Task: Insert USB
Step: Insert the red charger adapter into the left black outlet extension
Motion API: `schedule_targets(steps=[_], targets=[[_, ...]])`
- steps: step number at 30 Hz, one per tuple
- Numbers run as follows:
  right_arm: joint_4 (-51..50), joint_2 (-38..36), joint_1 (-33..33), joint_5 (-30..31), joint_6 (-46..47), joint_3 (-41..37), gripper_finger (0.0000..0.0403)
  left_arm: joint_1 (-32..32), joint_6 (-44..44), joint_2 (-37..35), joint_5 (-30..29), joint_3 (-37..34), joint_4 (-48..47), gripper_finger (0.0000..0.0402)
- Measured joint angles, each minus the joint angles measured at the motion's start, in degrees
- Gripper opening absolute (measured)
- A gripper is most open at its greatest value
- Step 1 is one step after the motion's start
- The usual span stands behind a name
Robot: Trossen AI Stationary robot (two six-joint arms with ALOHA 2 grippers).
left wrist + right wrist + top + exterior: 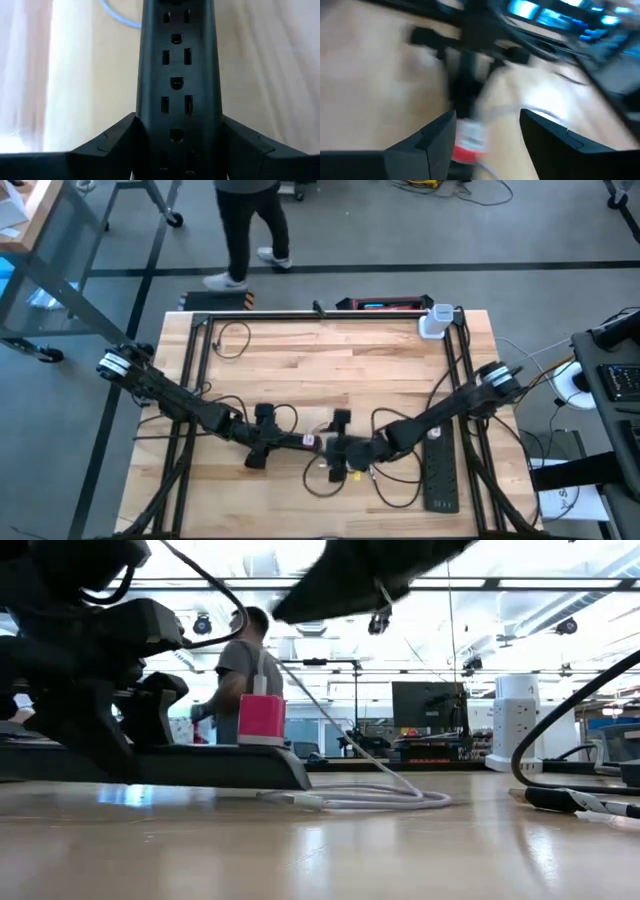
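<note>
With our left fingers (175, 160) clamped on the power strip (176, 75) mid-desk (330, 360) and our right fingers (487, 132) apart near the red charger (469, 141), a misaligned approach could jam the plug, we judge.

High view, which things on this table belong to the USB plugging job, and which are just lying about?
Part of the job:
power strip, clamped in the left hand
red charger standing on it
white cable beside it
right hand, open, near the charger

Just lying about:
second power strip by the right edge
white adapter at the far edge
black cable loop
</note>
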Motion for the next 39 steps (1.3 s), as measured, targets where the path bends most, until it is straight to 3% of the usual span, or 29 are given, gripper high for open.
schedule_targets(steps=[4, 12, 18, 22, 25, 33, 39], targets=[[0.2, -2.9, -0.8, 1.5, 0.6, -5.3, 0.0206, 1.1, -0.5, -1.7, -0.7, -1.7, -2.1, 0.0219], [13.7, -2.2, -3.9, -3.1, 11.8, -18.0, 0.0169, 3.7, -5.4, -12.5, -1.1, -8.3, -8.9, 0.0227], [14.8, 1.6, -4.5, 1.5, 16.1, -20.3, 0.0128, 4.0, -9.9, -23.8, -3.5, -13.6, -10.7, 0.0217], [15.2, 1.8, -4.6, 1.8, 17.5, -20.2, 0.0099, 4.0, -15.2, -29.3, -5.1, -14.0, -18.0, 0.022], [14.5, 1.8, -4.8, 3.0, 21.1, -20.4, 0.0076, 4.1, -18.0, -30.7, -7.7, -14.4, -22.8, 0.0229], [13.2, 1.8, -4.7, 3.2, 20.7, -20.4, 0.0015, 4.0, -18.2, -30.7, -10.2, -14.6, -21.2, 0.0218], [12.8, 1.8, -4.7, 3.2, 21.2, -20.4, 0.0003, 4.1, -26.6, -30.6, -13.7, -15.8, -25.2, 0.0224]])
